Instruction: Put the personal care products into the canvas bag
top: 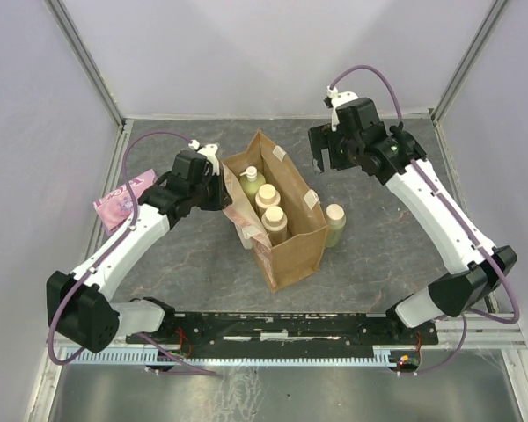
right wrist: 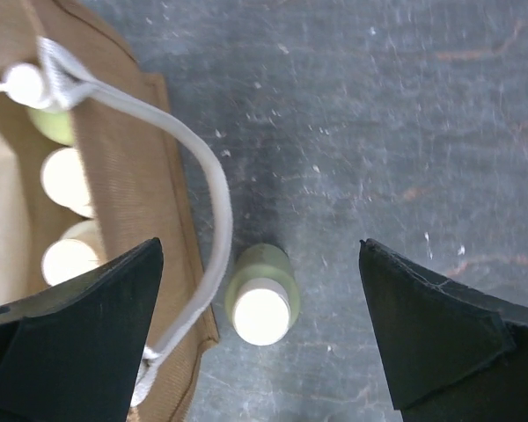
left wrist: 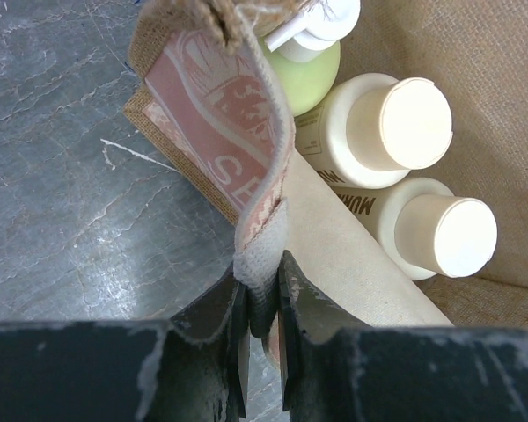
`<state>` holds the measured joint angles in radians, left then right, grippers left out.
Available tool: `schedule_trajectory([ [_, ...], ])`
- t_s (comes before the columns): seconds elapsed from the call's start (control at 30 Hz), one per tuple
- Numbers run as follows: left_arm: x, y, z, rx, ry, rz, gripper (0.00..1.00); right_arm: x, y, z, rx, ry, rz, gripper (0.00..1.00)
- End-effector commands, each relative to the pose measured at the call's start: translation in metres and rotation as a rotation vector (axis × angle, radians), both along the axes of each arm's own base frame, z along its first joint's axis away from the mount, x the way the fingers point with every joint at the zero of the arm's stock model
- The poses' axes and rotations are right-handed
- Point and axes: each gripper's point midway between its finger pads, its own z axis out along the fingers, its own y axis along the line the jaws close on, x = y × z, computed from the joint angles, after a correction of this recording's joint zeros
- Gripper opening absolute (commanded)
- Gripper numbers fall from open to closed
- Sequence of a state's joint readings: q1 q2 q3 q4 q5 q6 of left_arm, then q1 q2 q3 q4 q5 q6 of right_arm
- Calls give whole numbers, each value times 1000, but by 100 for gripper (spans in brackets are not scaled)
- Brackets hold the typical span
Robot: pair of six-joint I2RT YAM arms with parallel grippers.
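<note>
The grey tabletop (top: 378, 264) carries the tan canvas bag (top: 295, 251) standing open near its middle, soft-walled and likely to slump if not steadied. At the bag's 10 o'clock the left end effector (left wrist: 262, 281) is pressed together on the pinkish rim (left wrist: 246, 176), pinching the cloth and holding that side up. At 1 o'clock the right end effector (top: 328, 165) hangs above the tabletop with its fingers spread wide and nothing between them. A flat pink packet (top: 121, 200) lies well off at 9 o'clock. Three bottles stand inside the bag: a pump bottle (top: 252, 182) and two cream bottles (top: 267, 198) (top: 275, 220). The last bottle (top: 334, 224), pale green with a cream cap, stands upright on the tabletop just beside the bag at 3 o'clock, below the open fingers in the right wrist view. It looks light, stiff and smooth, so probably slippery and easy to topple; a grip across the body just under the cap seems safest, clear of the white handle loop (right wrist: 207, 189) beside it.
</note>
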<state>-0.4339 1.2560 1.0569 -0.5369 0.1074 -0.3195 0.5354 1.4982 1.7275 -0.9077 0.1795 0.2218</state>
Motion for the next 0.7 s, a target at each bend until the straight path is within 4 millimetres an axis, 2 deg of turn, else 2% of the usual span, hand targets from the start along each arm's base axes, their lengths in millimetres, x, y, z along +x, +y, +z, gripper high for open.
schedule_trajectory([
  [0.0,6,-5,7,18,-33,-55,20,-7,-27,-33,-47,131,-148,100],
  [0.17,6,-4,5,30,-27,-59,20,-22,-35,-63,-68,248,-201,100],
  [0.43,5,-4,2,40,-20,-70,20,-52,-25,-107,-11,416,-210,100],
  [0.67,4,-5,-1,46,-6,-85,20,-57,-23,-140,-29,467,-190,100],
])
